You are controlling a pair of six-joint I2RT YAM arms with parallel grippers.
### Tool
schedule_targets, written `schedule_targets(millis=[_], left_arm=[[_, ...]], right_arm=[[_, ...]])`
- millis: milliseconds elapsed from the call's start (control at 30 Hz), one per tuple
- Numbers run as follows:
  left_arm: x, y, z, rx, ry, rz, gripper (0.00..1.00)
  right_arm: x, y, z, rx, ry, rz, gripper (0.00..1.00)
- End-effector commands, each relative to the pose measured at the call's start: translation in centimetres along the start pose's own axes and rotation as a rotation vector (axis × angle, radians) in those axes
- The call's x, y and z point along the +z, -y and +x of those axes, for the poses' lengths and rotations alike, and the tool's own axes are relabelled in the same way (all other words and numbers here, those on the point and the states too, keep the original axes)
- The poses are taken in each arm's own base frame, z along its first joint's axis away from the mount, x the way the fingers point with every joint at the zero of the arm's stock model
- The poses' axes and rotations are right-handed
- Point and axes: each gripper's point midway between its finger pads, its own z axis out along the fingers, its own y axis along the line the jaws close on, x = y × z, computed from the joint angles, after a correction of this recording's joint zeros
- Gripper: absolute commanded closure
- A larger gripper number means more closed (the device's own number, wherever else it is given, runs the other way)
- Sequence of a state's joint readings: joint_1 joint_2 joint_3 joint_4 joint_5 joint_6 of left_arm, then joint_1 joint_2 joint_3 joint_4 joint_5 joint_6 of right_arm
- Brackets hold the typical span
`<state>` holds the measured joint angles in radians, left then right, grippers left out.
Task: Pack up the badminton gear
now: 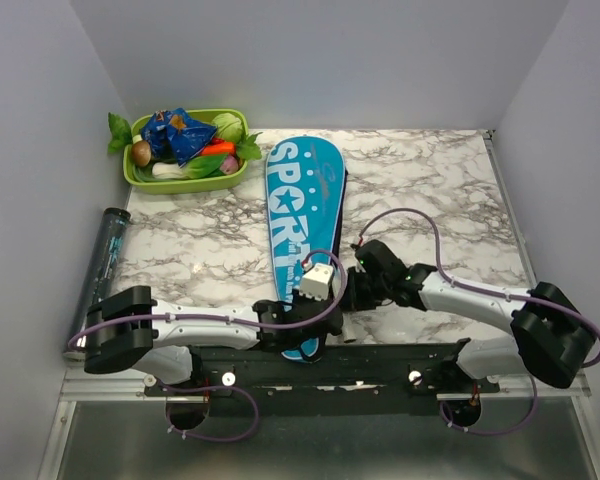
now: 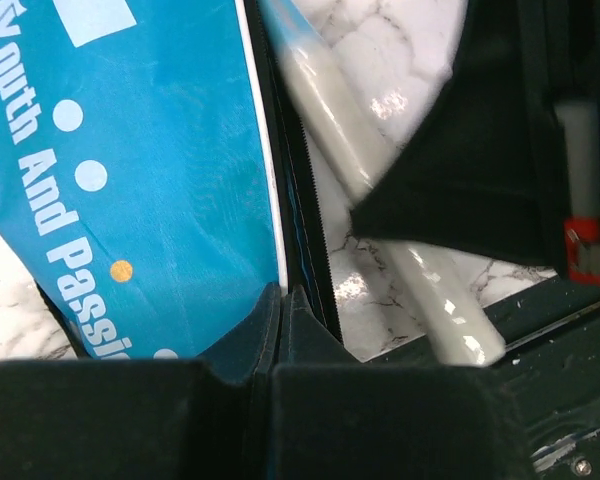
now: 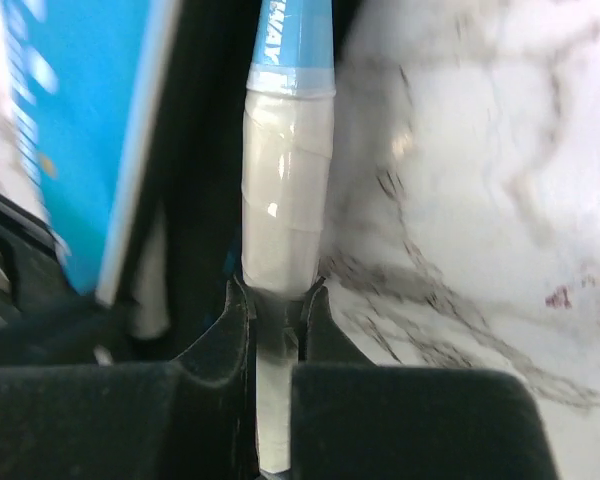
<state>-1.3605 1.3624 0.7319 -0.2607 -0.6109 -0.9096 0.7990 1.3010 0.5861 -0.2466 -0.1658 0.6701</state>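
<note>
Tube (image 1: 105,270) lies along the left table edge, untouched. Left gripper (image 2: 283,300) is pinched together on the cover (image 1: 302,200) rim at its narrow near end. Cover sits centre-table, long axis near-to-far, wide head away from the bases. Right gripper (image 3: 277,295) is clamped on the racket (image 3: 285,190) white grip, shaft pointing away beside the cover's opening. Step looks like sleeving the racket. Next move: open the right gripper, then the left.

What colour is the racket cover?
The racket cover is blue with white lettering, best in top view.
</note>
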Motion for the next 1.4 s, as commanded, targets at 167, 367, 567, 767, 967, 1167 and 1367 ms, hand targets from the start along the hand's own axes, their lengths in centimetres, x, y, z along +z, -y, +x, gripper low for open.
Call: schedule_targets(millis=[167,367,567,767,967,1167,1367], left_arm=[[0.0,2.9,0.4,-0.020,-0.006,0.085,1.00],[-0.2,2.6,-0.1,-0.017,0.020,0.090,1.00],[-0.4,2.1,-0.8,-0.020,0.056,0.103,0.75],[-3.5,0.7,-3.9,-0.097,0.173,0.157,0.60],[-4.5,-5.1,-4.4,-0.156,0.198,-0.024,0.67],[-3.0,-9.7,-1.0,-0.221,0.097,-0.165,0.99],[-0.9,-10.5,1.7,-0.263,0.031,-0.167,1.00]], right_arm=[[1.8,-3.6,-6.2,0.055,0.114,-0.028,0.98],[2.9,-3.3,-5.3,0.080,0.108,-0.061,0.57],[1.6,-3.3,-5.0,0.073,0.127,-0.071,0.41],[-0.3,-1.9,-4.6,0.064,0.166,-0.021,0.39],[-1.2,-0.6,-3.3,0.057,0.175,-0.003,0.40],[-1.0,0.2,-2.0,0.059,0.164,-0.007,0.57],[-0.4,-0.1,-1.8,0.055,0.165,-0.043,0.67]])
